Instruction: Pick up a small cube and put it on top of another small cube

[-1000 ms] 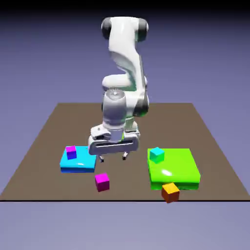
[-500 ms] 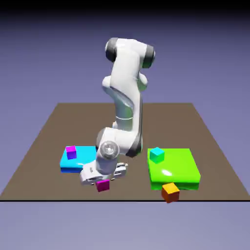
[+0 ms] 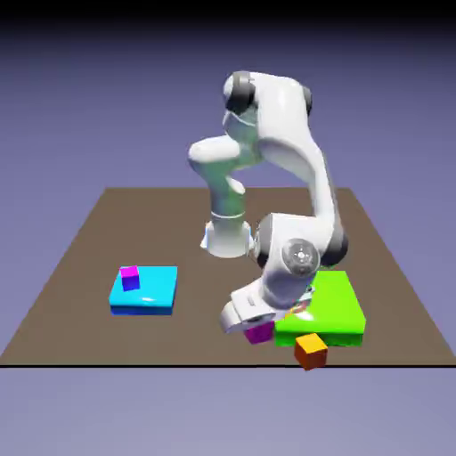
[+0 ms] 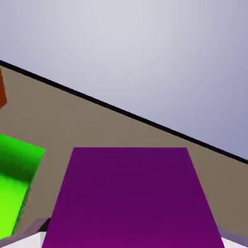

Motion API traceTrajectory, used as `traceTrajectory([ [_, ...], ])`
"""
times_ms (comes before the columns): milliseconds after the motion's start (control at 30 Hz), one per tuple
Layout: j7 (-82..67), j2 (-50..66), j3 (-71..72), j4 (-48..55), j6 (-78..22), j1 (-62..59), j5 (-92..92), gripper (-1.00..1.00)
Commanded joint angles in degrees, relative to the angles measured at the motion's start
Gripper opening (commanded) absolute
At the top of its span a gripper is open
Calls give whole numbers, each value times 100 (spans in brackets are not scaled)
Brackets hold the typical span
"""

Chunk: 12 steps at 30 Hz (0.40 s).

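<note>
1. The small plain magenta-pink cube [image 3: 259,332] sits between the fingers of the white two-finger gripper [image 3: 252,328], low over the brown table [image 3: 80,258], near its front edge. The gripper is clenched on it; in the hand view the cube [image 4: 130,198] fills the lower middle of the picture, hiding most of the fingertips.
2. The cube shows no long axis. In the hand view its broad face is seen square-on, with the top edge level.
3. At the cube's 3 o'clock in the exterior view, just beside it, lies the flat bright-green slab [image 3: 334,312]; whether they touch cannot be told. The arm covers the slab's left part.
4. At 4 o'clock, near the cube, the small orange cube [image 3: 310,350] rests at the table's front edge, against the slab's front side.
5. At 10 o'clock, well apart, the flat cyan slab [image 3: 151,289] carries a small purple cube with magenta top [image 3: 130,278].
6. Open table lies between the cyan slab and the held cube, and across the far half.
7. In the hand view the table edge runs diagonally behind the cube.
</note>
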Motion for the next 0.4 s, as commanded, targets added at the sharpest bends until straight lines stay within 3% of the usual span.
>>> traceTrajectory([
  [0,67,81,-39,196,-147,208,88,-100],
  [100,188,236,-114,569,-431,603,282,-100],
  [233,109,447,-20,-145,466,638,420,-100],
  [267,109,447,-20,-145,467,638,420,100],
  [367,153,330,-72,251,-31,618,344,100],
])
